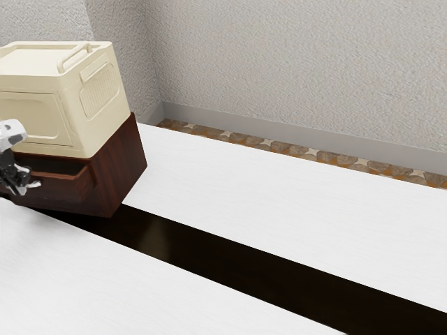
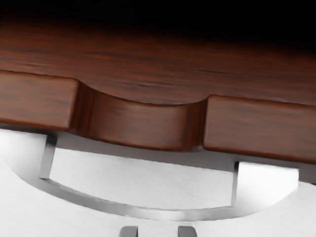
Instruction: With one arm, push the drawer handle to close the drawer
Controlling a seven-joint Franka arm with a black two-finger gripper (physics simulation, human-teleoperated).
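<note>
Drawer [image 1: 59, 188] is open rn, part of its inside showing, at the exterior view's left. It's in the dark brown cabinet [image 1: 124, 171], which sits by the tabletop's [image 1: 293, 185] far edge, w/ its lower front corner on the dark strip [image 1: 209, 255] running along the white top. Cream box [image 1: 42, 73] w/ a carry handle is on top of the cabinet.

Gripper [image 1: 19, 187] is at the drawer front, jaws released, tips apart. In the wrist view they're right by the curved silver drawer handle [image 2: 143, 212], can't tell if touching tbh. Handle's on the drawer front's outer side, below the scooped notch [image 2: 140, 123] in the top edge.
</note>
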